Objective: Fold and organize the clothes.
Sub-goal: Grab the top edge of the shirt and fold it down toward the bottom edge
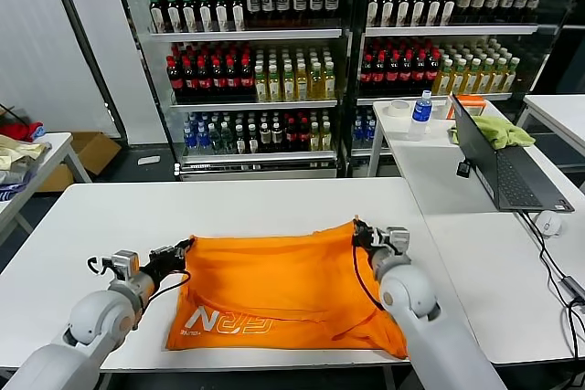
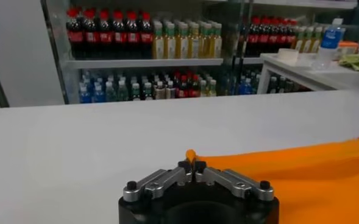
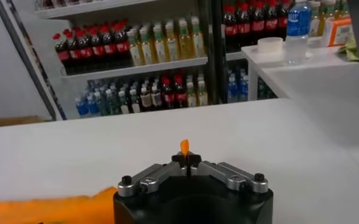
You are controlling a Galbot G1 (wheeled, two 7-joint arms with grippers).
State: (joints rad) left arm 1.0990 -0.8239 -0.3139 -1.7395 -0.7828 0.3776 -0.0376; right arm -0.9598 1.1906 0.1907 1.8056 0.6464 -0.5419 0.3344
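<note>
The bright orange T-shirt (image 1: 283, 289) lies spread on the white table (image 1: 110, 216), white lettering near its front left edge. My left gripper (image 1: 183, 249) is shut on the shirt's far left corner; in the left wrist view a tip of orange fabric (image 2: 191, 154) sticks out between the closed fingertips (image 2: 192, 168). My right gripper (image 1: 359, 232) is shut on the far right corner; the right wrist view shows a small orange tip (image 3: 184, 147) pinched at the gripper (image 3: 186, 161).
A second white table (image 1: 457, 180) at the right holds a laptop (image 1: 498, 166), a mouse (image 1: 548, 222), a bottle (image 1: 420, 114) and a yellow-green cloth (image 1: 501, 130). Drink coolers (image 1: 265, 52) stand behind. A fabric pile (image 1: 18, 148) lies on a table at the far left.
</note>
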